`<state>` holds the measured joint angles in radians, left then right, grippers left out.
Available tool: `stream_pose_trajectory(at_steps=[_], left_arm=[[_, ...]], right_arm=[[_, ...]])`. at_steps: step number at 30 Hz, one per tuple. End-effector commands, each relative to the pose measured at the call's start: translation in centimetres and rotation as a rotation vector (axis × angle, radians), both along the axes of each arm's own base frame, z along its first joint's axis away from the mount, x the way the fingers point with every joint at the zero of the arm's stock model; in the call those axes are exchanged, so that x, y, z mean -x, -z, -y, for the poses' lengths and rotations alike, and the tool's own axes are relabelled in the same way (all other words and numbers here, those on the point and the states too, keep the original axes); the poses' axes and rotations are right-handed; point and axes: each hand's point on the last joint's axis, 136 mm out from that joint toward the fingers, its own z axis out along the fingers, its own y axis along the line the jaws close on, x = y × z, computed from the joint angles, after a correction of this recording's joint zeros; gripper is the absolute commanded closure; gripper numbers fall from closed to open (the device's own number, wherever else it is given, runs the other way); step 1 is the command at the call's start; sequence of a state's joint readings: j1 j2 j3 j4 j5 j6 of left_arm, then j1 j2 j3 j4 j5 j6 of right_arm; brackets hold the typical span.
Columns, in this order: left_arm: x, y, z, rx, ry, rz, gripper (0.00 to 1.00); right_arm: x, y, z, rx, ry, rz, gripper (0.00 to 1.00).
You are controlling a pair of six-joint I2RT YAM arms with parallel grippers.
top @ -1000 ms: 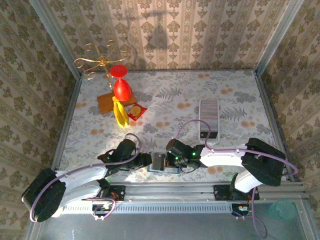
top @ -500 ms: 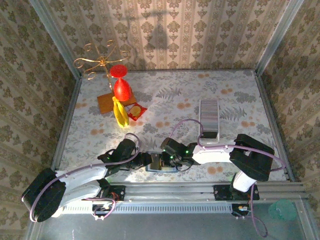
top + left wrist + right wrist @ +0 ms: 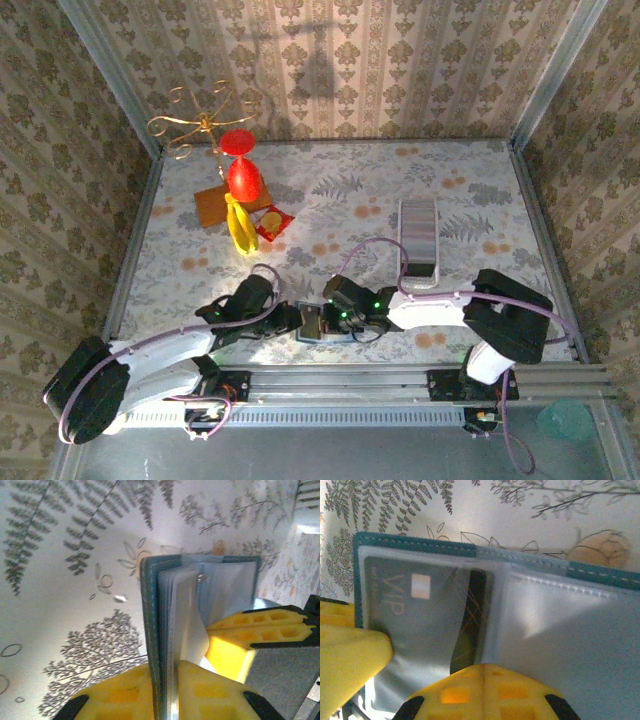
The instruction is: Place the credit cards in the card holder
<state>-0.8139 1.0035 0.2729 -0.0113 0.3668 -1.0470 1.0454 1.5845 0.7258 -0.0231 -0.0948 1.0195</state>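
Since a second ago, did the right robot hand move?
Yes. The right gripper slid slightly left, away from the grey stack, toward the left gripper.

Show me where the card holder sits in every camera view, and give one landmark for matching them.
Top external: card holder low centre of the picture.
Left wrist: centre, seen edge-on, teal cover at left, clear sleeves fanning right.
Right wrist: opened flat across the frame, grey VIP card at its left.
Shared landmark: the fern-print tablecloth.
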Motion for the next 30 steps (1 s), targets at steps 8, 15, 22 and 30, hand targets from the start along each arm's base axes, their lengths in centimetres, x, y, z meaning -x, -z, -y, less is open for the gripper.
stream_pose_trajectory(at_steps=[8,15,22,30], left_arm=[[0.0,-0.3,-1.9,-0.137,0.035,0.056,0.91],[-0.2,-1.0,-1.9,-0.157,0.052,0.076,0.92],[-0.4,-1.2,-1.6,-0.159,0.058,0.082,0.93],[-0.6,-1.4,-1.5,-0.168,0.061,0.082,0.93]], right_arm=[[-0.9,-3.3,7.5,0.314,0.115,0.102,0.73],[-0.7,-2.7,7.8,0.39,0.083,0.063,0.55],[-1.3,-2.6,4.6,0.319,0.048,0.047,0.44],[-1.1,-1.6,6.5,0.455,0.052,0.02,0.67]])
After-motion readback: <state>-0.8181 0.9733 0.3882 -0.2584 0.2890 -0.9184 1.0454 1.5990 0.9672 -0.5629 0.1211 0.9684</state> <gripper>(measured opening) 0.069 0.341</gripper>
